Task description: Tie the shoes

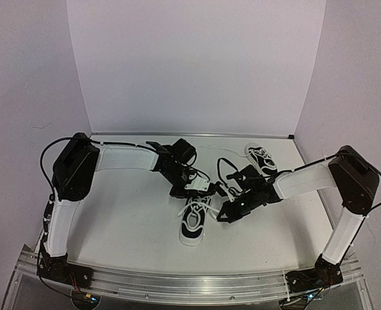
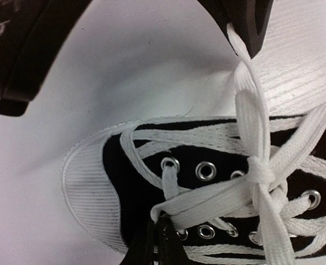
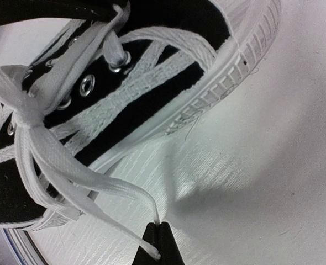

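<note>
Left gripper (image 2: 156, 243): fingers were closed, pinching a strand of the lace (image 2: 207, 199) over the tongue.
Right gripper (image 3: 158, 243): fingers were closed on a loop of the lace, beside the sole.
Near shoe (image 1: 194, 223): lay on the table (image 1: 126, 219) between both grippers, with the lace knotted once.
Far shoe (image 1: 261, 158): lay back right, apart.

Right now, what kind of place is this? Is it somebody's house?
Probably a robot test booth, not a house: plain pale walls wrap a white table, and the left arm and right arm are bolted to a metal rail.
</note>
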Robot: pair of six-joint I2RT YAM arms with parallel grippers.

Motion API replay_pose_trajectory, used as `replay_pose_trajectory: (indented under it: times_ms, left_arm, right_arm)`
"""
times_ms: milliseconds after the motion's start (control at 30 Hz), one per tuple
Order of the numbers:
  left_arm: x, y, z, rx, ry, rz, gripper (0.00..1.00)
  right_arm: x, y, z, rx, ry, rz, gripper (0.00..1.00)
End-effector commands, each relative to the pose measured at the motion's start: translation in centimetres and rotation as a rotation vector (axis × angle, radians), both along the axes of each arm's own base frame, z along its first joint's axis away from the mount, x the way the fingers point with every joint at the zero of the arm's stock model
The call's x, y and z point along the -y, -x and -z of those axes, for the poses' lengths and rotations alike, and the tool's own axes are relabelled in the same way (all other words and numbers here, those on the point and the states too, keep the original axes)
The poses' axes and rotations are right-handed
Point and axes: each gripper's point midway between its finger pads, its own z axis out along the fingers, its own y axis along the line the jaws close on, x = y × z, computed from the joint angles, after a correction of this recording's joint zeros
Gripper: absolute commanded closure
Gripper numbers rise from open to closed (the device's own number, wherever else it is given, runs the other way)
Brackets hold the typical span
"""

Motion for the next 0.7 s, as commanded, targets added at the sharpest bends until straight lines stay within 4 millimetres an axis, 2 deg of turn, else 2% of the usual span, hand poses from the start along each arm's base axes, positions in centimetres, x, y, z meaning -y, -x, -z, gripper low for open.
replay_pose_trajectory:
  times_ms: [0, 100, 233, 333, 667]
  left_arm:
    - [-0.5, 0.2, -0.3, -0.007, -0.011, -0.045, 1.0]
    - [-1.1, -1.1, -1.8, 0.026, 0.032, -0.137, 1.0]
    - [-2.8, -4.0, -3.8, 0.108, 0.097, -0.288, 1.0]
    - [-3.9, -5.0, -4.7, 0.126, 0.125, -0.339, 1.0]
    - [-5.1, -5.4, -3.9, 0.132, 0.098, -0.364, 1.0]
  right_arm:
    - [-0.3, -0.5, -0.6, 0.015, -0.004, 0.004, 1.0]
    - [-0.2, -0.3, -0.4, 0.008, -0.001, 0.006, 1.0]
    - [0.3, 0.0, 0.1, -0.009, 0.018, 0.018, 1.0]
    - [0.7, 0.1, 0.5, -0.017, 0.042, 0.029, 1.0]
    - [2.2, -0.1, 1.2, -0.035, 0.125, 0.081, 1.0]
